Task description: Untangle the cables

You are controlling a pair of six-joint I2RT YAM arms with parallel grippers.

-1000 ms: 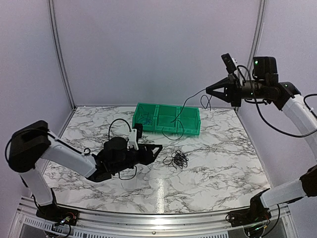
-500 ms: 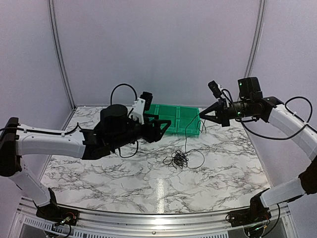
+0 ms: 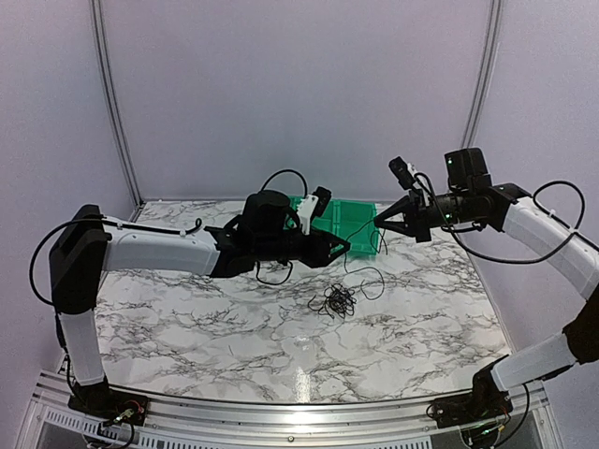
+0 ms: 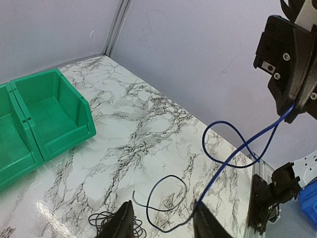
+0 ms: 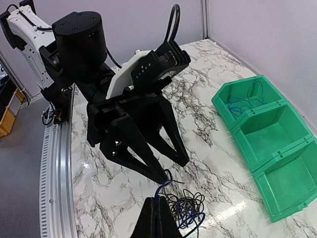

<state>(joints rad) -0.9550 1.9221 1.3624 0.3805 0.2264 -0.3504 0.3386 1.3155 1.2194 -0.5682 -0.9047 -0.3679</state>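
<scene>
The right end effector (image 3: pixel 379 223) is clenched on one end of a thin blue wire (image 4: pixel 246 147) and holds it high above the white marble-patterned counter (image 3: pixel 187 318). From that pinch the wire slopes down and toward the left arm. It makes one loose loop in the air, then curls onto the counter beside the knotted clump of thin black wires (image 3: pixel 332 301).

The left end effector (image 3: pixel 339 249) hangs released, with its two fingers spread and pointing at the right one. In the left wrist view the lower stretch of the wire passes just inside one of those fingers. The left arm is therefore the nearer one to the free stretch, which probably calls for a close across the wire's long axis.
</scene>
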